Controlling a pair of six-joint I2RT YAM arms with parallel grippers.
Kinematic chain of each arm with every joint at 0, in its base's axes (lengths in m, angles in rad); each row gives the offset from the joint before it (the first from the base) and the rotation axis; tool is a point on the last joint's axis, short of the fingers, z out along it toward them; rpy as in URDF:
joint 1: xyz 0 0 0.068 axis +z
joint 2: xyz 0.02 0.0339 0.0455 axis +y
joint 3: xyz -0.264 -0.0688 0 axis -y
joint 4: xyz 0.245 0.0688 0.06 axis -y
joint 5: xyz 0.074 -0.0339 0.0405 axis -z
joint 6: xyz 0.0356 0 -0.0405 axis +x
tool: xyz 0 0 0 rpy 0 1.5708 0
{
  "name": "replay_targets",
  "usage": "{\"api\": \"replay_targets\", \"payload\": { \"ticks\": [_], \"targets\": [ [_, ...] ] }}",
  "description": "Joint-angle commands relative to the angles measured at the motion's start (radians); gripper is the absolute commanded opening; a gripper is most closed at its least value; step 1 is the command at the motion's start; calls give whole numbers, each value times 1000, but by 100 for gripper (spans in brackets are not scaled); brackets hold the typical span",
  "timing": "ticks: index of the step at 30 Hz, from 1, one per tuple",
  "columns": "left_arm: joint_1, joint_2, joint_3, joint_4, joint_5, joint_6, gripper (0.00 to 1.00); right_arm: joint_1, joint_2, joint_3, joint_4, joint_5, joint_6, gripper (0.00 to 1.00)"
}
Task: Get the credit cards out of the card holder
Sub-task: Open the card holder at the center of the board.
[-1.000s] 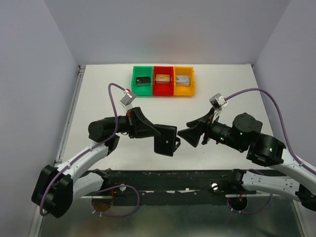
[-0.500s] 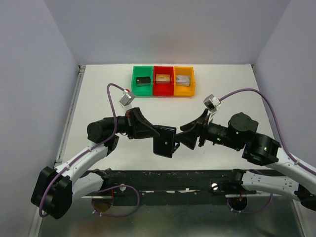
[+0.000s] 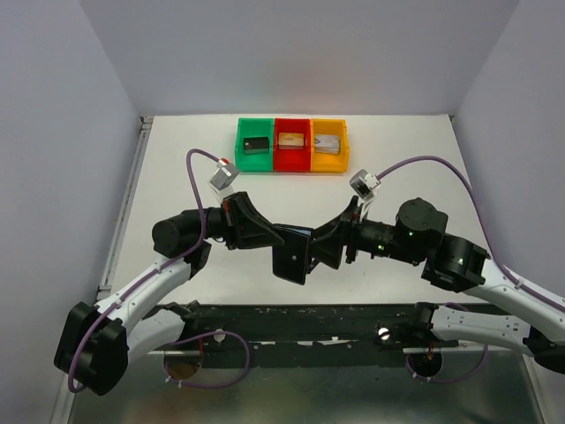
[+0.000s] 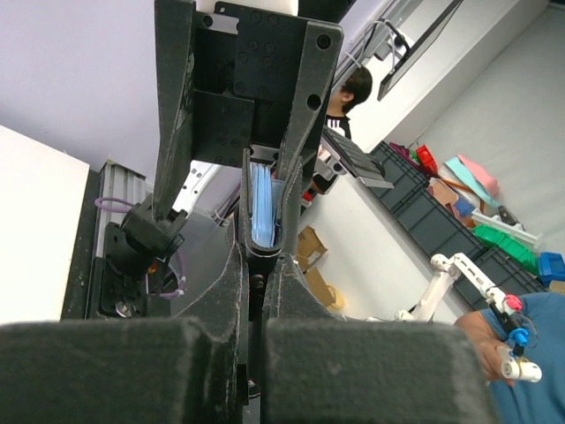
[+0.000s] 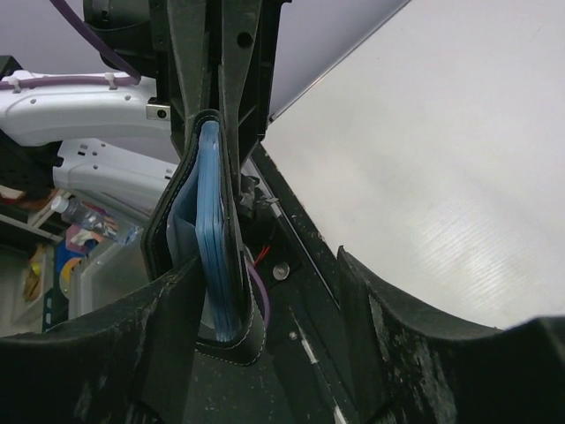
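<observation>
The card holder, a black bifold wallet, hangs in the air above the table's near edge. My left gripper is shut on its left edge. In the left wrist view it shows edge-on, pinched between the pads. My right gripper is open, with its fingers on either side of the wallet's right end. In the right wrist view the wallet stands close to the left finger, with a wide gap to the other finger. Only blue-grey layers show inside it; the credit cards are hidden.
At the back of the white table stand a green bin, a red bin and a yellow bin, each with a small block in it. Grey walls close in both sides. A black rail runs along the near edge.
My right gripper has moved left, from beside the card holder to straddling its right end, and its jaws have narrowed a little. The left arm with the holder has shifted slightly left.
</observation>
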Motion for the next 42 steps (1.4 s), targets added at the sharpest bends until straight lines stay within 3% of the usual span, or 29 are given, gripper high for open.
{"api": "replay_targets", "payload": {
  "ticks": [1,9,15,19,22,23,24,28,31,37,40,42],
  "targets": [
    [1,-21,35,295,-26,3,0,-1,33,-20,28,-67,19,67],
    [1,-27,23,295,-68,31,0,0,89,-25,84,-105,63,64],
    [2,-34,9,295,-73,38,1,0,106,-25,93,-106,73,50],
    [2,-38,1,295,-69,43,11,-1,87,-26,84,-90,67,35],
    [10,-37,-2,279,-59,51,25,-1,67,-22,48,-73,53,25],
    [14,-40,-3,262,-59,58,35,-1,61,-17,33,-67,45,22],
    [22,-44,-9,239,-59,72,52,-4,50,-12,10,-58,37,19],
    [97,-101,-89,49,-139,170,68,-3,18,6,-71,-6,10,0],
    [151,-171,-125,-213,-217,291,99,-3,6,29,-143,57,-12,0],
    [160,-280,55,-1014,-381,633,99,-4,89,142,-414,314,-12,0],
    [160,-294,23,-1039,-459,609,99,-3,141,173,-467,397,7,0],
    [159,-287,-73,-874,-472,491,99,-3,185,199,-502,424,25,0]
  ]
}}
